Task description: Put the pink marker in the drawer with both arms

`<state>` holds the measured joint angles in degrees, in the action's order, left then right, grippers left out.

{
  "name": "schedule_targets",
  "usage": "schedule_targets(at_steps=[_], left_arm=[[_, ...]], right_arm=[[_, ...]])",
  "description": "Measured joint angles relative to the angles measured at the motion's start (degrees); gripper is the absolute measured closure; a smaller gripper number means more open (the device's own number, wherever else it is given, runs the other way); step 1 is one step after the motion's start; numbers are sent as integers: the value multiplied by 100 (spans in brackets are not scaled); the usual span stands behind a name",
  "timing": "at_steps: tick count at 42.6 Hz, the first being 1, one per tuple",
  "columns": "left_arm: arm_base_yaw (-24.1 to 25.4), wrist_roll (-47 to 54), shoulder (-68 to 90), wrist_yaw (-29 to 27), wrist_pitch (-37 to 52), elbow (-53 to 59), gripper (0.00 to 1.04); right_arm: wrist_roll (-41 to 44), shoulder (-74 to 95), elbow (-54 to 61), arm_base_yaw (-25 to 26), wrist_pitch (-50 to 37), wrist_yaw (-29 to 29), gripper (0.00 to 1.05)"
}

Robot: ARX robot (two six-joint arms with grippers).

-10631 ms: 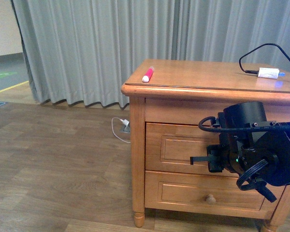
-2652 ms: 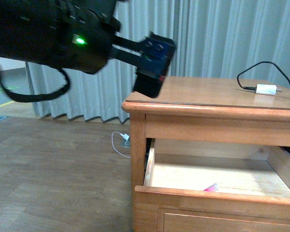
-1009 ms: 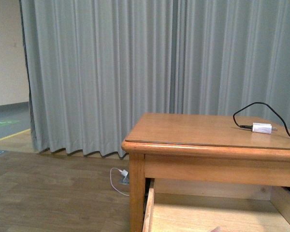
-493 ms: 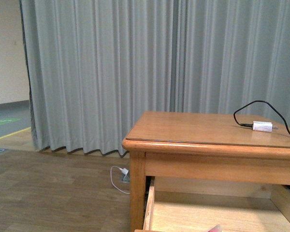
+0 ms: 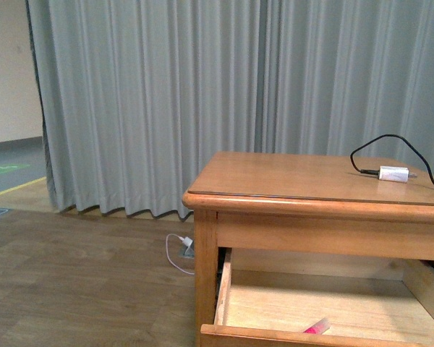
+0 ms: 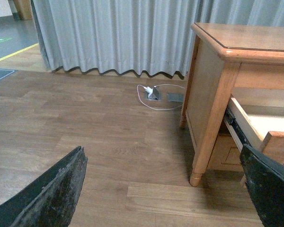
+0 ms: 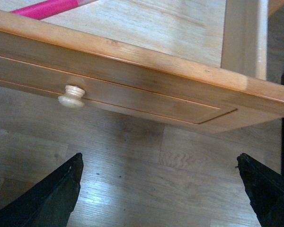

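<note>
Left gripper [image 6: 161, 189]: jaws spread wide, empty, over the wood floor [image 6: 85, 142] beside the cabinet [image 6: 213, 94].
Right gripper [image 7: 162, 189]: jaws likewise wide apart, empty, facing the front panel of the drawer [image 7: 132, 90], clear of its round knob [image 7: 71, 96].
Uppermost drawer: pulled out.
Pink marker [image 5: 317, 327]: lying on the drawer's bottom, close behind the front board.
Cabinet top: carries a white adapter [image 5: 393, 173] with black cable [image 5: 382, 139], far right.
Grey curtain [image 5: 166, 108]: backdrop.

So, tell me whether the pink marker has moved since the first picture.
Yes. The pink marker left the cabinet top and now lies inside the open drawer, behind its front board.
</note>
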<state>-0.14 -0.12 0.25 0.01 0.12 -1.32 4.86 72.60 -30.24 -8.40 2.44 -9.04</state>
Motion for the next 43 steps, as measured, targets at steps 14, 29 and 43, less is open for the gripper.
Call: schedule_targets(at_steps=[14, 29, 43], left_arm=[[0, 0, 0, 0, 0, 0, 6], [0, 0, 0, 0, -2, 0, 6], [0, 0, 0, 0, -2, 0, 6]], right_arm=[[-199, 1812, -280, 376, -2109, 155, 8], [-387, 3303, -1384, 531, -3169, -72, 8], [-610, 4369, -2492, 511, -3709, 15, 8]])
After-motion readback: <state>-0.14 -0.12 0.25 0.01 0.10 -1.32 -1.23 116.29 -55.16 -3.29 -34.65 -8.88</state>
